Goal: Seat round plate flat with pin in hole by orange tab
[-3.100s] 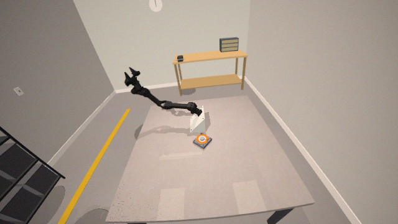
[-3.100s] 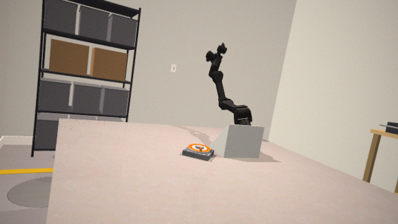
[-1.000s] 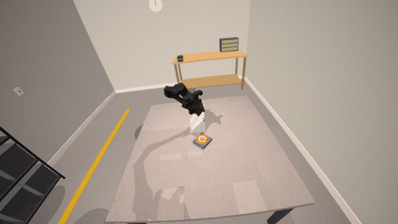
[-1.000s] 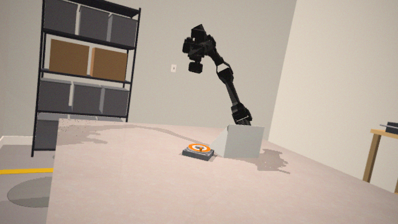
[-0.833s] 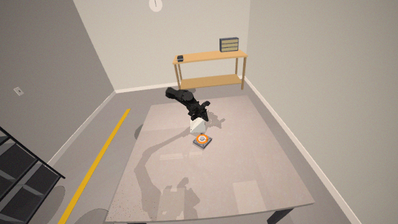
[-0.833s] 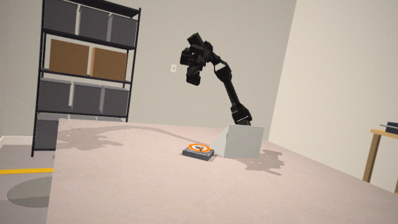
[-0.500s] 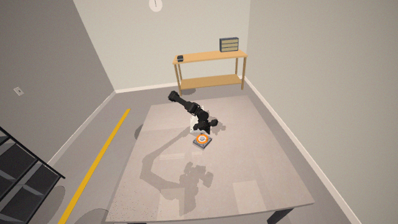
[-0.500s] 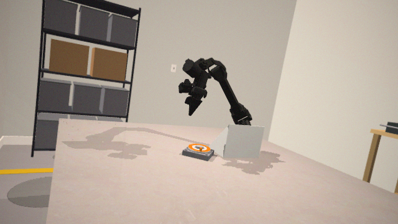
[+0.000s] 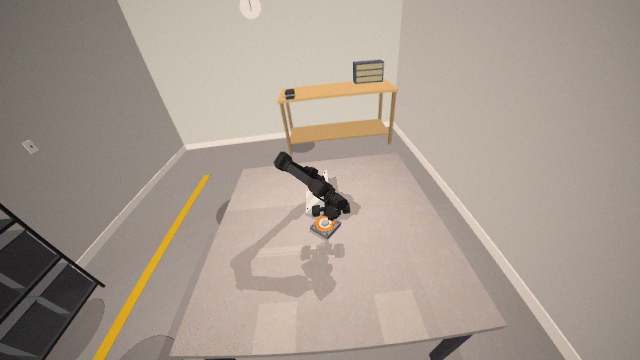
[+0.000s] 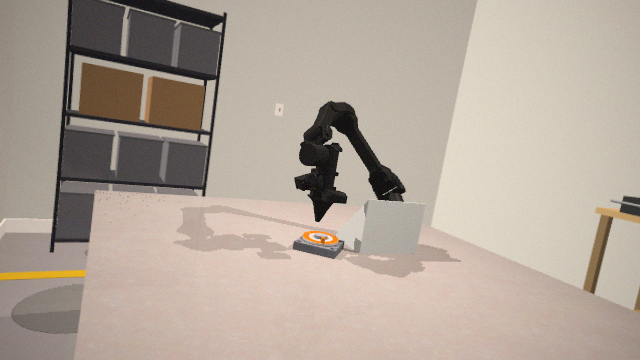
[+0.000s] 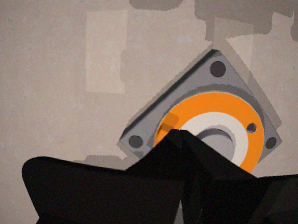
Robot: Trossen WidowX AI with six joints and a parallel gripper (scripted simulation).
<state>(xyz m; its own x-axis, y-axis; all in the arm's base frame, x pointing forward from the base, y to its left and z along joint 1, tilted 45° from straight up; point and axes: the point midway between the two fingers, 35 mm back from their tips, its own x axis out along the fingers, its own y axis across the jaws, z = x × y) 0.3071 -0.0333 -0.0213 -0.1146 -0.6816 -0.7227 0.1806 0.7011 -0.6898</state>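
The round plate (image 9: 325, 217) (image 10: 306, 235) (image 11: 215, 102), an orange ring with a white inner ring, sits around the grey post (image 11: 218, 143) on the dark grey square base (image 9: 326, 235) (image 10: 310, 248) (image 11: 202, 75). Its orange tab (image 10: 323, 240) stands up on the side near the exterior camera. A small round hole (image 11: 251, 128) shows in the orange ring at the right. The pin cannot be made out, nor whether the plate lies flat or tilted. My gripper (image 9: 332, 218) (image 10: 318, 220) (image 11: 177, 137) is shut and empty, pointing down above the plate, apart from it, and hides part of it in the wrist view.
The white wedge-shaped arm mount (image 9: 314, 200) (image 10: 392, 227) stands on the table (image 9: 350, 280) (image 10: 250, 310) close behind the base. The base has round dark holes near its corners. The arm's shadow falls across the table. A shelf rack (image 10: 215, 150) and a wooden bench (image 9: 340, 91) stand away from the table.
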